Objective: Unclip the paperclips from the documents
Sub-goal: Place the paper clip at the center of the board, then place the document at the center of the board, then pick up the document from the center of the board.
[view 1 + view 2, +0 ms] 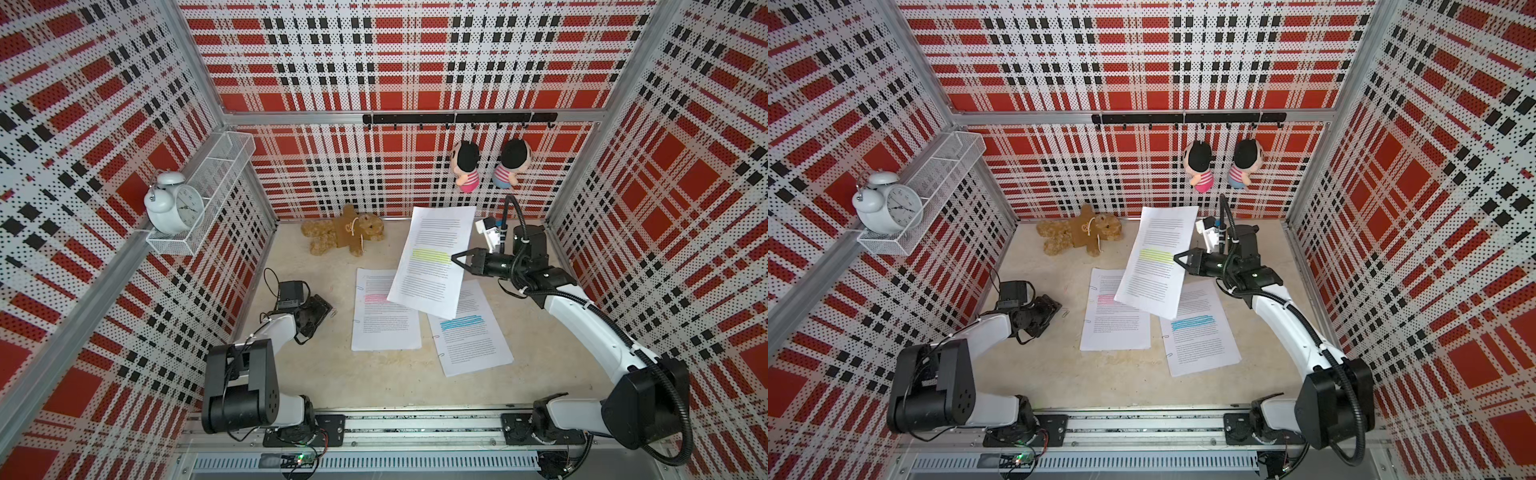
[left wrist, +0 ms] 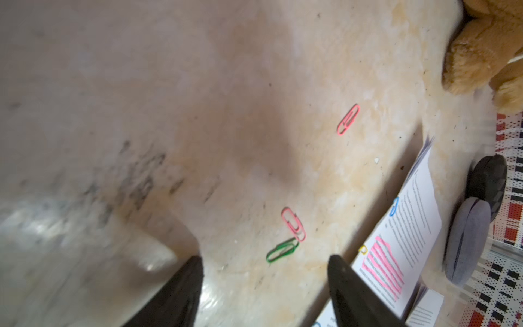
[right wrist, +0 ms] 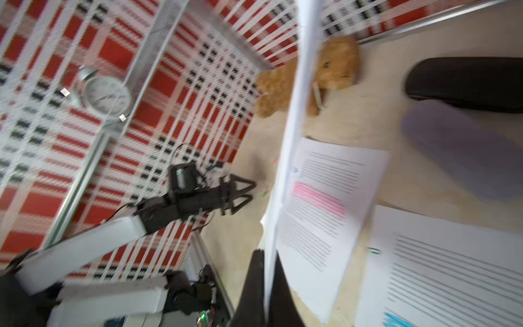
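Document with yellow band [image 1: 432, 262] clamped in right jaws, clear of the tabletop [image 1: 332, 374].
Left jaws wide near loose pink paperclip [image 2: 293, 224] and green paperclip [image 2: 282, 250]; pink-banded document [image 1: 384, 328] and blue-banded document [image 1: 473, 345] lying flat.

Both arms are the same build: white shells on the long links, black housings at the joints.

left arm [image 1: 277, 327]: big black motor block [image 1: 241, 386] at the end furthest from the tool, its round cap drilled with a ring of small holes. Thin loose black cables [image 1: 266, 277] and a black camera box [image 1: 291, 293] sit just behind the tool.

right arm [image 1: 582, 316]: thick black corrugated conduit [image 1: 683, 411] runs along it, held by white ties [image 1: 525, 240]. White camera block [image 1: 490, 232] just behind the tool.

left gripper [image 3: 252, 190] and right gripper [image 1: 454, 257]: black, skeletal triangular fingers.

Black base plates [image 1: 328, 428] with screws.
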Tool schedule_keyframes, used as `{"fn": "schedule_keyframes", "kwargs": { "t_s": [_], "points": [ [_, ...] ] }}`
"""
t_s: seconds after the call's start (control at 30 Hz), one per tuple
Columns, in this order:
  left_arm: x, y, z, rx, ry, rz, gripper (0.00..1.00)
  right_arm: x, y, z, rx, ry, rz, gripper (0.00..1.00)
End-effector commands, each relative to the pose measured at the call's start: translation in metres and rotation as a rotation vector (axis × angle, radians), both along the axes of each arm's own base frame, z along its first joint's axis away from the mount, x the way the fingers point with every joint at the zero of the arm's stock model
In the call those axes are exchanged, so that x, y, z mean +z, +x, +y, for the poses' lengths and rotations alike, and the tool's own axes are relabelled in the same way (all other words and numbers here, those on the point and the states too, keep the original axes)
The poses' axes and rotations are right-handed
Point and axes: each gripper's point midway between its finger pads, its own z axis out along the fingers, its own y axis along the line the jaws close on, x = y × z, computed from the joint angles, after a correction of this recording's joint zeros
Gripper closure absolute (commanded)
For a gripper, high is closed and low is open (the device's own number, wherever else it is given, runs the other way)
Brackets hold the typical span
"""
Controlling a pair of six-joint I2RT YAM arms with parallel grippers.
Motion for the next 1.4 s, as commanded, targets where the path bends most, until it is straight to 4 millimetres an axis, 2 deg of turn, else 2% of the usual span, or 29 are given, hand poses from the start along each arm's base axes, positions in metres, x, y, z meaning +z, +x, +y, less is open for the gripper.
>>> {"fn": "schedule_keyframes", "kwargs": {
  "t_s": [0.0, 0.1, 0.17, 0.23, 0.3, 0.4, 0.47, 0.5, 0.53, 0.63, 0.7, 0.73, 0.77, 0.9, 1.03, 1.23, 1.37],
  "points": [
    [0.022, 0.0, 0.008, 0.011, 0.061, -0.021, 0.23, -0.019, 0.012, -0.079, -0.282, -0.083, 0.044, 1.0],
    [0.042, 0.009, 0.006, -0.015, 0.083, -0.081, 0.21, -0.031, 0.028, -0.133, -0.44, -0.026, 0.051, 1.0],
    [0.052, 0.015, 0.001, -0.041, 0.095, -0.11, 0.18, -0.044, 0.039, -0.158, -0.5, -0.001, 0.073, 1.0],
    [0.058, 0.02, -0.006, -0.072, 0.098, -0.128, 0.16, -0.064, 0.049, -0.175, -0.526, -0.023, 0.107, 1.0],
    [0.062, 0.025, -0.017, -0.11, 0.091, -0.136, 0.13, -0.093, 0.057, -0.19, -0.541, -0.064, 0.176, 1.0],
    [0.067, 0.034, -0.039, -0.184, 0.097, -0.151, 0.12, -0.129, 0.059, -0.218, -0.607, -0.121, 0.289, 1.0],
    [0.07, 0.039, -0.055, -0.234, 0.101, -0.157, 0.11, -0.143, 0.057, -0.239, -0.676, -0.154, 0.345, 0.8],
    [0.07, 0.042, -0.063, -0.26, 0.101, -0.158, 0.09, -0.148, 0.054, -0.251, -0.721, -0.179, 0.365, 0.58],
    [0.069, 0.043, -0.069, -0.279, 0.102, -0.155, 0.08, -0.149, 0.052, -0.26, -0.757, -0.198, 0.377, 0.42],
    [0.068, 0.049, -0.084, -0.332, 0.108, -0.153, 0.05, -0.143, 0.042, -0.284, -0.83, -0.292, 0.416, 0.22],
    [0.068, 0.054, -0.087, -0.345, 0.115, -0.155, 0.03, -0.13, 0.039, -0.287, -0.834, -0.344, 0.4, 0.14],
    [0.067, 0.056, -0.088, -0.35, 0.114, -0.151, 0.02, -0.12, 0.036, -0.286, -0.838, -0.379, 0.385, 0.05],
    [0.066, 0.058, -0.089, -0.354, 0.115, -0.149, 0.02, -0.111, 0.033, -0.282, -0.828, -0.416, 0.367, 0.0],
    [0.061, 0.064, -0.09, -0.364, 0.12, -0.139, 0.01, -0.079, 0.018, -0.25, -0.796, -0.542, 0.297, 0.0],
    [0.056, 0.072, -0.092, -0.379, 0.127, -0.131, 0.0, -0.067, 0.003, -0.206, -0.793, -0.575, 0.275, 0.0],
    [0.041, 0.086, -0.096, -0.426, 0.132, -0.11, 0.0, -0.074, 0.004, -0.109, -0.641, -0.367, 0.246, 0.0],
    [0.027, 0.094, -0.099, -0.464, 0.145, -0.087, 0.0, -0.102, 0.002, -0.032, -0.455, -0.442, 0.3, 0.0]
  ]
}}
